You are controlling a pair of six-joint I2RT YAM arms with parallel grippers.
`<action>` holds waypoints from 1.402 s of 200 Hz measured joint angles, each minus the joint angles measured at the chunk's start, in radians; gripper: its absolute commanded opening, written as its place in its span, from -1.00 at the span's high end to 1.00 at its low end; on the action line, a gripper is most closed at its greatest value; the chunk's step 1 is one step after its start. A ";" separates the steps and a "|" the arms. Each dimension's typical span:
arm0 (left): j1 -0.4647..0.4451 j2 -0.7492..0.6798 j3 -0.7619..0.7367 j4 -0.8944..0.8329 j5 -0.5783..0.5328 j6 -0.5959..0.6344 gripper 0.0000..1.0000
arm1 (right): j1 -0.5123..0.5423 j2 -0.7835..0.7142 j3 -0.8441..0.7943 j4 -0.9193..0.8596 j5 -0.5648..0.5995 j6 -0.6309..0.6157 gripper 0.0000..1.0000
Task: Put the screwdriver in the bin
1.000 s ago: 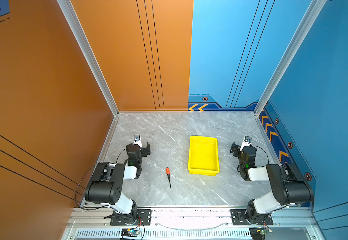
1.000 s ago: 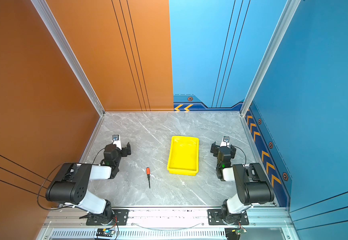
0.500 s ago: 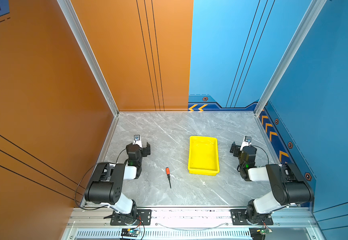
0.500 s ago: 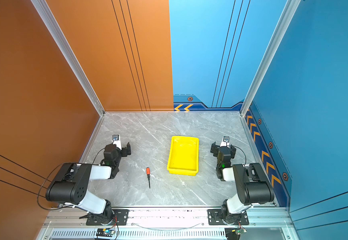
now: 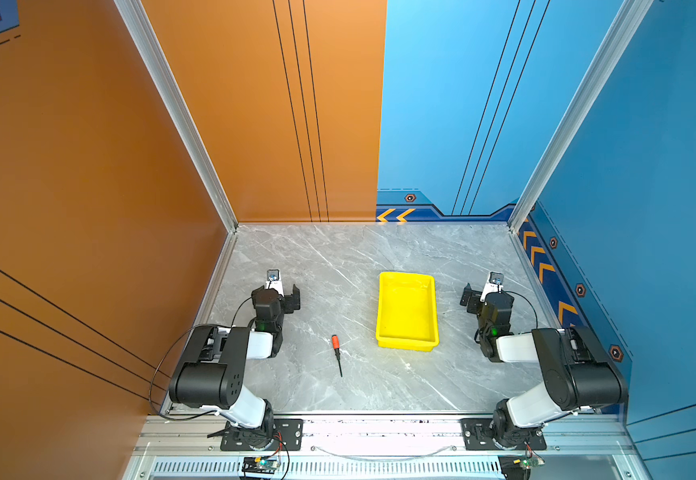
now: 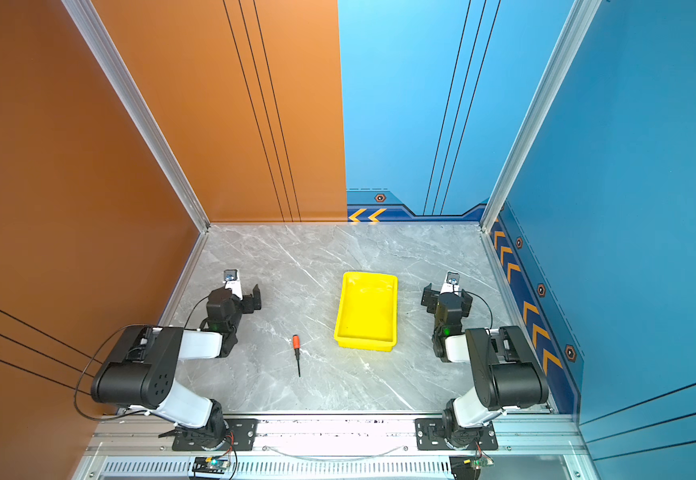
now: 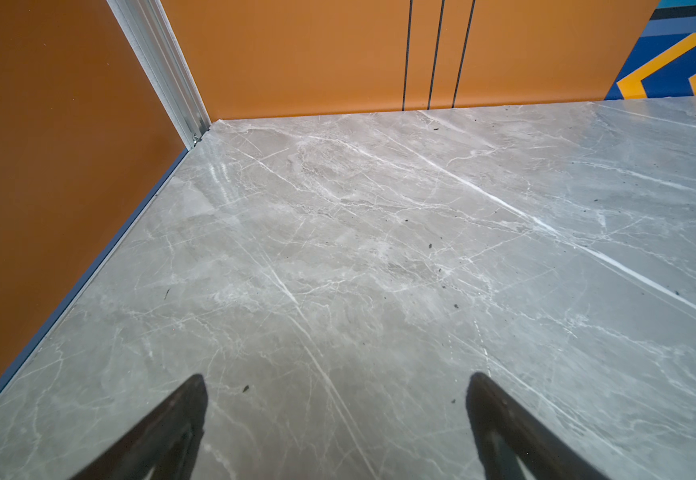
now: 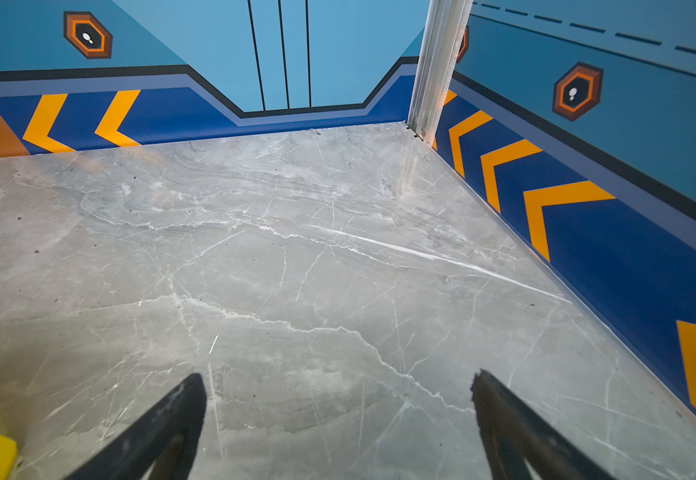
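Waiting at start: nothing grasped yet

left gripper [image 7: 338, 381]: spread wide, empty. screwdriver [image 5: 336, 351] lies flat on the marble tabletop [image 5: 338, 266], near the yellow bin [image 5: 406, 344] but apart (bin empty). right gripper [image 8: 339, 378]: wide too, empty. Grasp, carry and drop all remain.

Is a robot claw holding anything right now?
No. Both the left claw and right claw are open and empty; the screwdriver lies on the table.
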 measured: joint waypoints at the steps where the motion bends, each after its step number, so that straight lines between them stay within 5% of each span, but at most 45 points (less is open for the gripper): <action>1: 0.000 0.000 0.000 0.000 0.000 0.000 -0.96 | 0.000 0.000 0.000 0.000 0.000 0.000 -1.00; 167: 0.005 -0.001 0.000 -0.002 0.004 -0.008 -0.96 | 0.001 -0.021 0.006 -0.040 0.004 0.000 -1.00; 234: 0.043 -0.132 0.000 -0.097 0.004 -0.047 -0.96 | 0.066 -0.277 0.033 -0.254 0.092 0.003 -1.00; 280: 0.028 -0.272 0.084 -0.399 -0.028 -0.077 -0.96 | 0.179 -0.513 0.081 -0.525 0.164 0.008 -1.00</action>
